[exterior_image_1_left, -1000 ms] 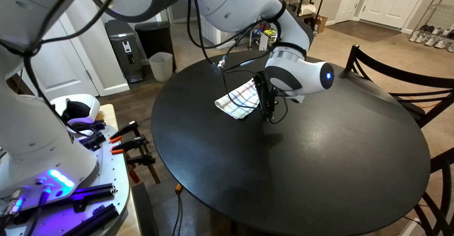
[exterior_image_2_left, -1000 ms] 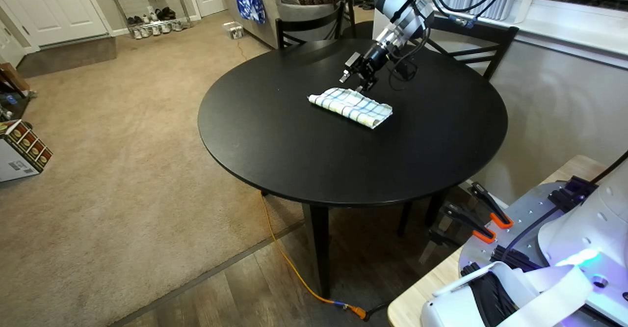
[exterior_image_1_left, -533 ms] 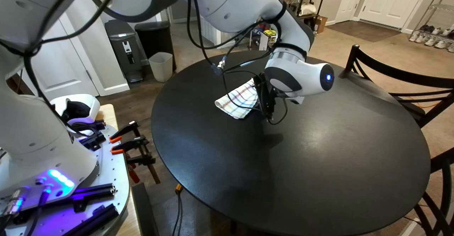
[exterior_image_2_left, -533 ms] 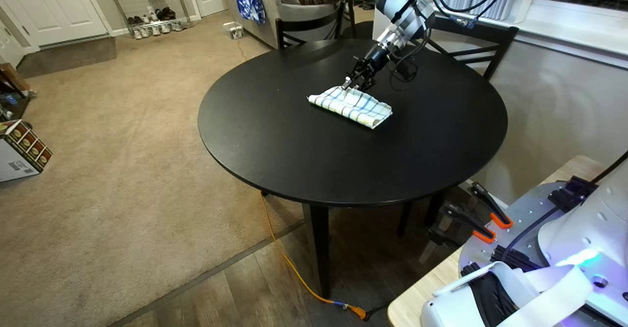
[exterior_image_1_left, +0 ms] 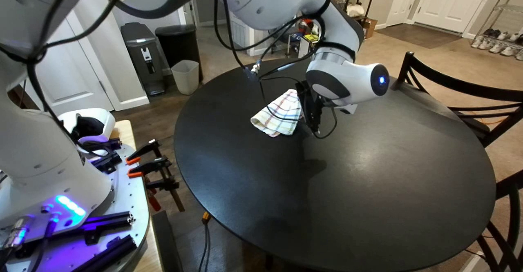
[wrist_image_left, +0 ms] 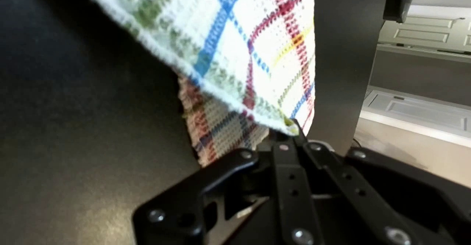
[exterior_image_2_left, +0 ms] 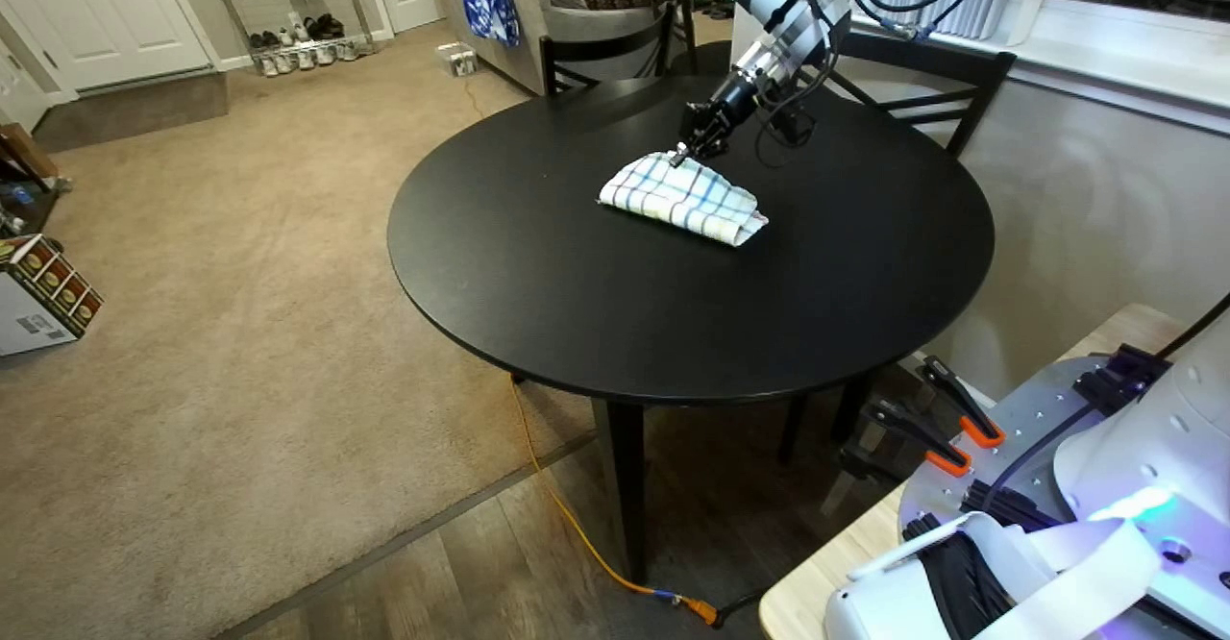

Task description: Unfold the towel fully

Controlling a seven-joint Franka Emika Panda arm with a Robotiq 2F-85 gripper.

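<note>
The towel [exterior_image_2_left: 684, 200], white with blue, red, green and yellow checked lines, is on the round black table, folded into layers. In the wrist view my gripper [wrist_image_left: 291, 130] is shut on a corner of the towel's [wrist_image_left: 235, 46] upper layer, which is pulled up off the layer beneath. That lower layer [wrist_image_left: 220, 125] shows in shadow under the raised edge. An exterior view has the gripper [exterior_image_2_left: 680, 152] at the towel's far edge, low over the table. Elsewhere the hand and cables cover part of the towel [exterior_image_1_left: 280, 114], and the fingertips are hidden.
The black table [exterior_image_1_left: 367, 190] extends round the towel on all sides. Dark chairs [exterior_image_1_left: 461, 88] stand against its edge. Cables [exterior_image_1_left: 265, 96] hang from the arm close to the towel. Clamps [exterior_image_2_left: 922, 429] and a white headset [exterior_image_2_left: 990, 573] are on the robot's stand.
The jaws have come together and taken hold of the towel's edge. My gripper has risen slightly, lifting that edge, and the towel has shifted a little with it.
</note>
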